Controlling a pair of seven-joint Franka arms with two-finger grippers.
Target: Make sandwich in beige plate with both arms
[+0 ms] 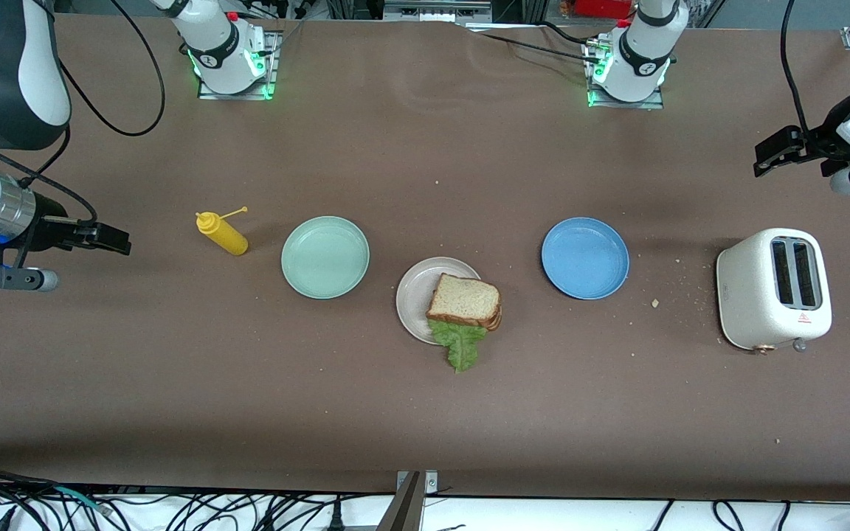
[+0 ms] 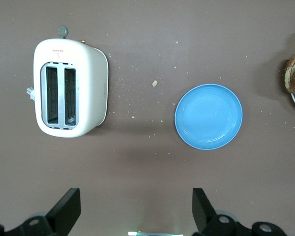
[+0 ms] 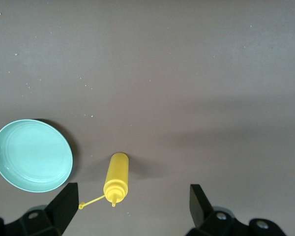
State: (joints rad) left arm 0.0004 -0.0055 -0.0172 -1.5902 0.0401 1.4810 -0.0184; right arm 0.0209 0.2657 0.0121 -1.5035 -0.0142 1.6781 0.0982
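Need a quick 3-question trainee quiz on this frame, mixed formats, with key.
1. True or false: the sandwich lies wholly inside the beige plate.
2. Which lies nearest the toaster? A mint-green plate B blue plate C yellow bottle
3. Fill in: the left hand and right hand are both ____.

Key: 1 false, bread and lettuce overhang the rim; 2 B; 3 open, holding nothing.
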